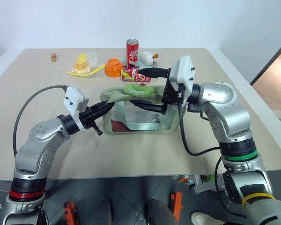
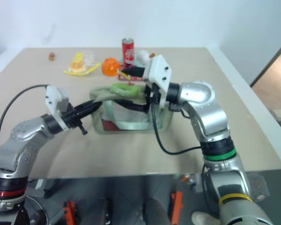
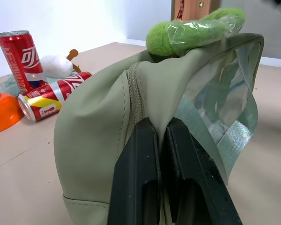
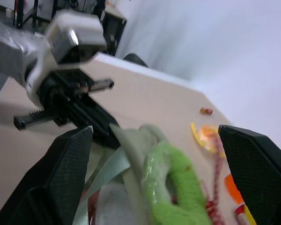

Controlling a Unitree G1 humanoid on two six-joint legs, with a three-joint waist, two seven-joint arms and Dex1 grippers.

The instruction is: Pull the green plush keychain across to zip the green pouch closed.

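The green pouch [image 1: 139,112] stands near the middle of the beige surface [image 1: 47,75], its clear window facing the robot and a pale strap hanging across the front. The green plush keychain [image 1: 138,89] lies curled on top of the pouch, along the zipper line, toward its middle.

The left pincer [image 1: 104,107] is clenched on the pouch's left end: in the left wrist view its two black fingers [image 3: 136,183] are pressed together on the sage fabric just under the zipper seam, with the keychain [image 3: 192,32] sitting on the top edge beyond them.

The right pincer [image 1: 147,89] is released, its fingers spread wide. One finger reaches out above and behind the keychain, the other lies lower, in front of the pouch top, so the keychain sits between them without being grasped. The right wrist view shows the keychain [image 4: 178,187] in the gap between its two dark pads [image 4: 65,173].

Behind the pouch stand an upright red can [image 1: 132,53], a second can lying on its side [image 1: 136,74], an orange bowl [image 1: 114,67], a yellow wrapped item [image 1: 84,64] and a white plush toy [image 1: 146,57]
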